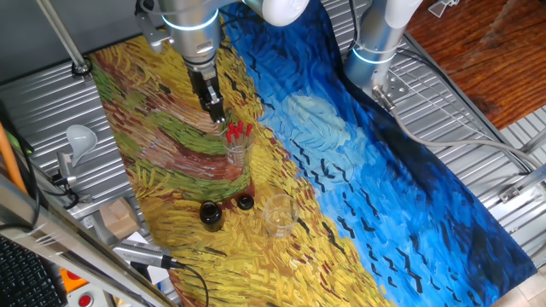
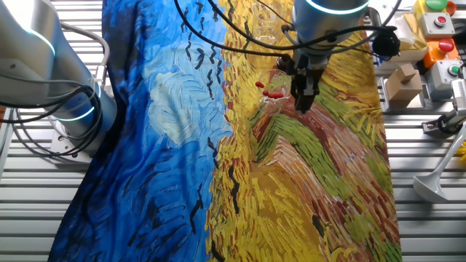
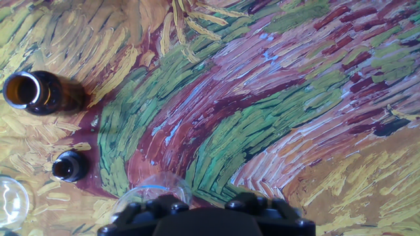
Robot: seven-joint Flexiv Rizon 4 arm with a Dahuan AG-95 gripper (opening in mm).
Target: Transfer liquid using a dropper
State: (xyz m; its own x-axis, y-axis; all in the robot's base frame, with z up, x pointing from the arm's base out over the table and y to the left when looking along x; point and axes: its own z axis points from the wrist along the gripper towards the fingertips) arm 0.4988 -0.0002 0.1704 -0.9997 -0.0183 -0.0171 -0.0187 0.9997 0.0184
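Observation:
Several droppers with red bulbs (image 1: 238, 130) stand together in a small clear glass (image 1: 236, 153) on the painted cloth. In the other fixed view the red bulbs (image 2: 271, 92) show just left of my gripper (image 2: 302, 106). My gripper (image 1: 218, 117) hangs close beside the bulbs, up and to the left of them, with nothing seen in it. In the hand view only the glass rim (image 3: 152, 193) shows above the gripper's dark body (image 3: 203, 221). The droppers and my fingertips are hidden there, so the width of the jaws' gap is unclear.
Two brown bottles stand nearer the front, a larger open one (image 1: 211, 214) (image 3: 29, 92) and a smaller one (image 1: 245, 202) (image 3: 69, 166). An empty clear glass (image 1: 279, 213) (image 3: 9, 200) stands beside them. A second robot base (image 1: 375, 47) is at the cloth's far side.

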